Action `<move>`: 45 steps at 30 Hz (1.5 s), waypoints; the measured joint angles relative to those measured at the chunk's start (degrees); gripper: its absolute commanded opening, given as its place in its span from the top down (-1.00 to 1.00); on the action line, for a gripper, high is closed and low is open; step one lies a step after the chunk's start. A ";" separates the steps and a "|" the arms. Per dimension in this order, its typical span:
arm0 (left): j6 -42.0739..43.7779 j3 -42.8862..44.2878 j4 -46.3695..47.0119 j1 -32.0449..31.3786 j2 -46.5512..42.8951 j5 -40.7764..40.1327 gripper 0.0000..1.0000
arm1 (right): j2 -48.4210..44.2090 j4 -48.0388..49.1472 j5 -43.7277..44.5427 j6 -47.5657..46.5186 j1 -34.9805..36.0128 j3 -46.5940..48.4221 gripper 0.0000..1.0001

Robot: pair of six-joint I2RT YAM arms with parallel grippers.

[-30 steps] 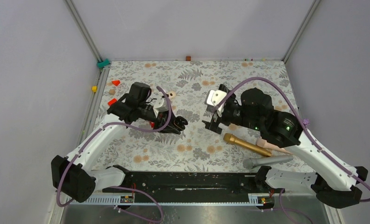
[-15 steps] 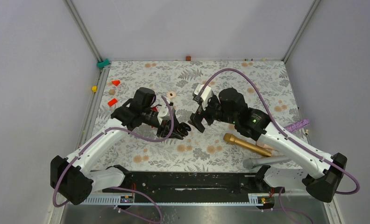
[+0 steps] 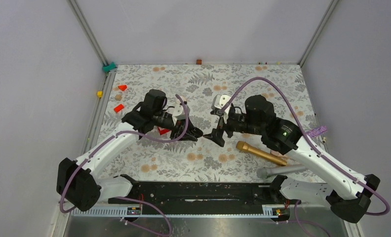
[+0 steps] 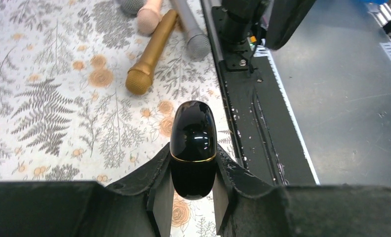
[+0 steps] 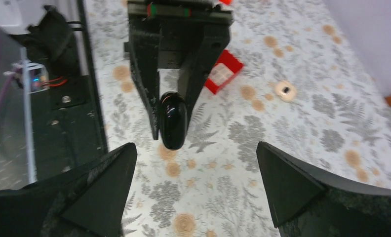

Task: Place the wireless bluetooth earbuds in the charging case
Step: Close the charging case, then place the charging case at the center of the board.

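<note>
The left gripper (image 4: 193,185) clamps the glossy black, gold-seamed, capsule-shaped charging case (image 4: 193,129), its long axis pointing toward the facing, wide-spread right gripper (image 5: 196,153).

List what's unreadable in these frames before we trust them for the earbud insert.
- Earbuds: none identifiable. The top view is too coarse, and both arms cover the middle of the mat.
- Black capsule case: in the left wrist view its lower end is buried between the left gripper fingers. It is closed, so the inside is unseen.
- Red box: in the right wrist view it is partly behind the left gripper, and blurred.
</note>
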 measured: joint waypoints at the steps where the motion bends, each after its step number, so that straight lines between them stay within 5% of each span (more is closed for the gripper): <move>1: -1.09 0.09 0.83 0.00 0.63 -1.01 0.56 | -0.22 -0.35 2.08 -0.57 -0.02 0.37 -0.99; 8: -10.01 6.58 4.02 -0.04 12.02 -8.81 0.56 | -0.48 -1.46 14.97 -2.86 -9.14 1.64 -0.99; 19: -33.79 29.57 9.66 -0.04 43.01 -19.50 0.56 | -2.93 2.14 24.87 2.34 -26.14 -4.46 -0.99; 34: -52.48 56.72 4.02 0.20 71.56 -29.88 0.48 | -5.92 6.64 25.27 4.26 -26.73 -9.29 -0.99; 45: -57.55 63.10 0.02 1.16 75.28 -32.26 -0.04 | -5.90 6.97 25.27 4.46 -26.73 -9.73 -0.99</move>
